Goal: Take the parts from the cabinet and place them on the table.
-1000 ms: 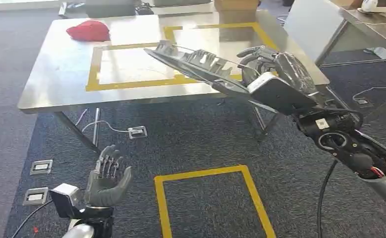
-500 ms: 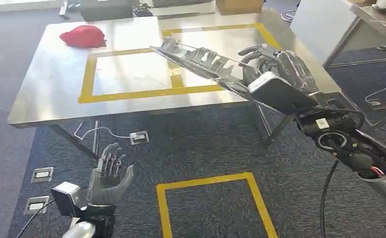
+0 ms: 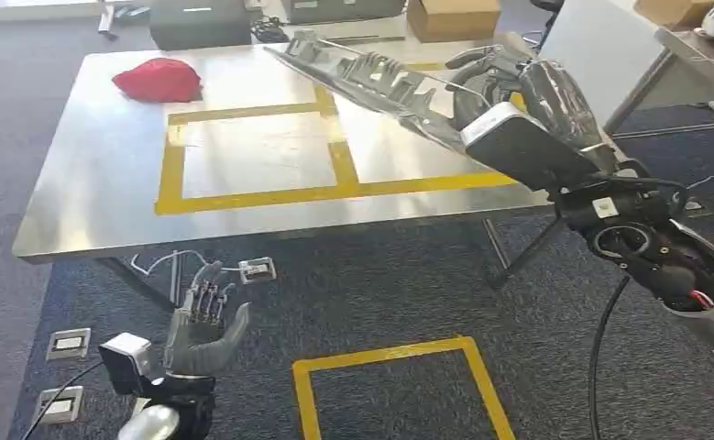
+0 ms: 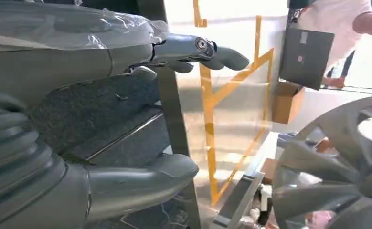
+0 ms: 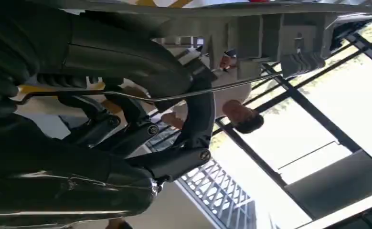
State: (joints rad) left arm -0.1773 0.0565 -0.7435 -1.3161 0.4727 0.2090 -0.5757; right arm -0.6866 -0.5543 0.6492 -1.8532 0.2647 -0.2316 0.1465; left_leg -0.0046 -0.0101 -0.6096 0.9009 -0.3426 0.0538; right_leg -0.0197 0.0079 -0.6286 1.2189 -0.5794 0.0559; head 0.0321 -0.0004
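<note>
While the right hand [image 3: 504,92] grips the part [image 3: 371,78] above the table [image 3: 87,183], the left hand [image 3: 202,325] hangs empty, fingers spread.

head view looks down from high at the table [image 3: 96,197]; both wrist views sit close behind their hands, the left facing the table, the right looking up past the part at the windows.

The worktop [image 3: 105,192] is bare metal, smooth with a dull sheen, marked with glossy yellow tape [image 3: 335,188]. At its 11 o'clock corner lies a red cap [image 3: 158,80] of soft matt cloth. The long grey part [image 3: 371,82] looks like ribbed moulded plastic, slightly glossy. The right hand [image 3: 509,96] wears shiny clear film. The floor carpet [image 3: 380,275] is rough dark pile. At 12 o'clock a cardboard box [image 3: 452,16] looks matt.
</note>
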